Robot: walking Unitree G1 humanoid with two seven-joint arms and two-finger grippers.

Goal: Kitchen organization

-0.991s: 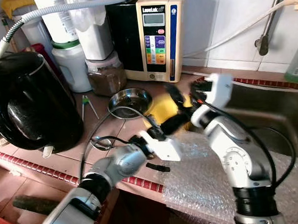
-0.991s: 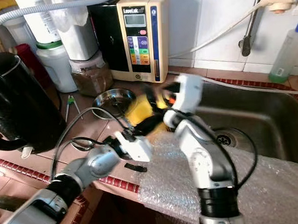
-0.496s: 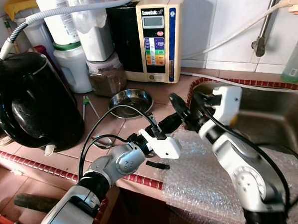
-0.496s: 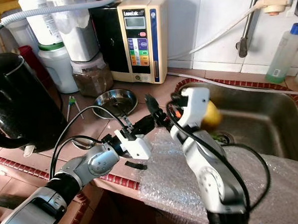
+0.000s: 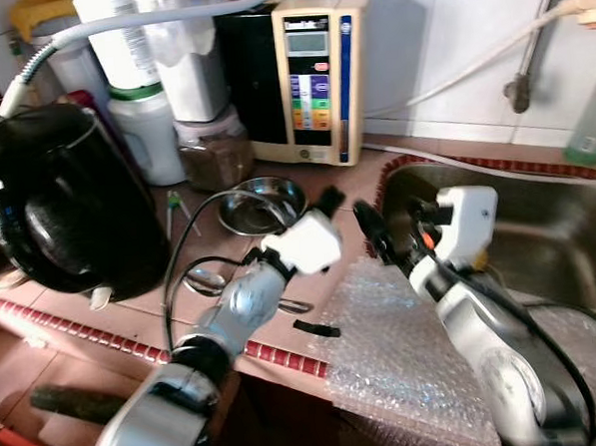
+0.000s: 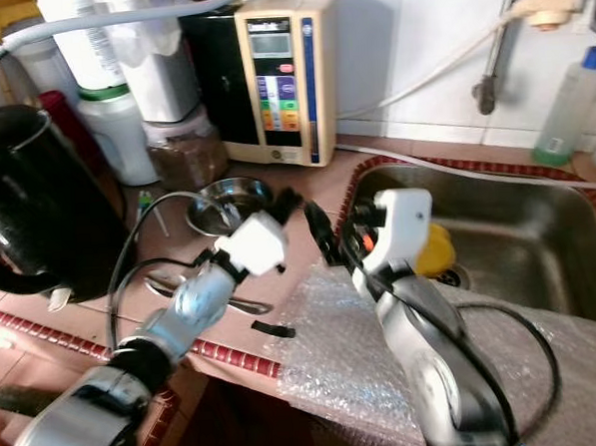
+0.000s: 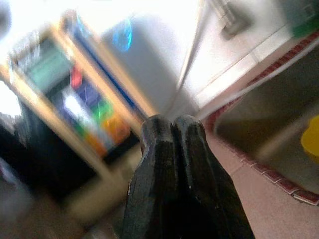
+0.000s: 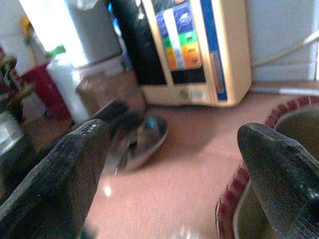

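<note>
Jaws first: the left gripper has its two fingers pressed tight together with nothing between them, raised over the counter near the steel bowl, while the right gripper stands spread wide and holds nothing, hanging at the sink's near edge above the bubble wrap. Down in the basin, by the drain, lies a yellow sponge-like lump, though what it is exactly is hard to tell. So my read is that we're between picks, and the next thing to tidy looks like the loose stuff on the counter: the bowl, a spoon lying just in front of it, and a small pair of tongs beside the black kettle. To do it well, the left fingers must part before they go down, since closed they can only push. The bowl's rim is thin and slick, so a pinch across the rim with one finger inside should serve better than a grab at the wall. Watch the left arm's cable looping low over the spoon; it could snag. The water machine and jars stand close behind, so approach from the front and keep the lift short.
</note>
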